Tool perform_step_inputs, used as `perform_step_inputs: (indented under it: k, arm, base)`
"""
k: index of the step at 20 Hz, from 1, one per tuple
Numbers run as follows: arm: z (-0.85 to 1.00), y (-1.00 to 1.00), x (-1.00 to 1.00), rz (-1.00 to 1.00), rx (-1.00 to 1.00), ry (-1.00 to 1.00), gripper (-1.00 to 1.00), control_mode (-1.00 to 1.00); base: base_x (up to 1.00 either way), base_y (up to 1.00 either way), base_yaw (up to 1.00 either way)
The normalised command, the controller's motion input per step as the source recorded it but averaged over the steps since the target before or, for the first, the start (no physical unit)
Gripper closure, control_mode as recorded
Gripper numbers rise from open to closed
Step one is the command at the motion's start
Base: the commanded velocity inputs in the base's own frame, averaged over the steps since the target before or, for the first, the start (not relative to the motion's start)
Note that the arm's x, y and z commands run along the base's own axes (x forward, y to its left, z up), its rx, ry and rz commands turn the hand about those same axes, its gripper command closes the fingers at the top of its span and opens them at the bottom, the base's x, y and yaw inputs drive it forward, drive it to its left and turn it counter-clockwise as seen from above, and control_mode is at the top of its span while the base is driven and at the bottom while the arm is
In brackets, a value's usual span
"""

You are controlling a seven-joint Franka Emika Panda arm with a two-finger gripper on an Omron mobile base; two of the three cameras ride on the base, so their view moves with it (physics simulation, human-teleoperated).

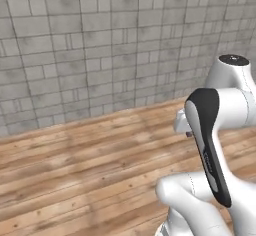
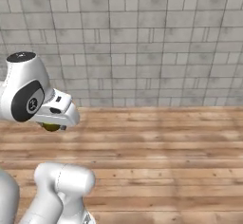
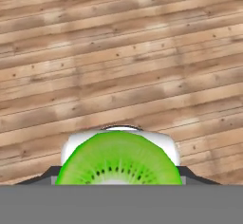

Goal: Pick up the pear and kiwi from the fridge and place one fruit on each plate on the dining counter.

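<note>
My gripper point(image 2: 52, 125) is shut on the kiwi point(image 3: 118, 161). In the hand view the kiwi's bright lime-green cut face with dark seeds sits between the fingers, high above the floor planks. From the right base view the kiwi point(image 2: 50, 127) shows as a small brownish-green lump under the white hand, held well above the floor. In the left base view the hand point(image 1: 182, 122) sticks out behind the arm's dark elbow. The pear, the fridge, the plates and the dining counter are out of view.
A grey brick wall point(image 1: 100, 45) stands ahead of the base. Brown wooden floor planks point(image 2: 161, 147) stretch from the wall toward me. The arm's white links point(image 1: 210, 190) fill the lower right of the left base view.
</note>
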Motion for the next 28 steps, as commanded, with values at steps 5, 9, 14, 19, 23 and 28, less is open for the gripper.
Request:
perform_step_inputs:
  k: [5, 9, 14, 19, 23, 28]
  arm:
    - [0.0, 0.0, 0.0, 0.0, 0.0, 0.0, 1.0, 1.0]
    - [0.0, 0.0, 0.0, 0.0, 0.0, 0.0, 1.0, 1.0]
    - [0.0, 0.0, 0.0, 0.0, 0.0, 0.0, 1.0, 1.0]
    - [0.0, 0.0, 0.0, 0.0, 0.0, 0.0, 1.0, 1.0]
    - [0.0, 0.0, 0.0, 0.0, 0.0, 0.0, 1.0, 1.0]
    - [0.0, 0.0, 0.0, 0.0, 0.0, 0.0, 1.0, 1.0]
  base:
    - [1.0, 0.17, -0.41]
    - [1.0, 0.38, -0.45]
    - [1.0, 0.45, -0.57]
    - [1.0, 0.52, -0.56]
    - [1.0, 0.66, -0.56]
    - [1.0, 0.57, -0.55]
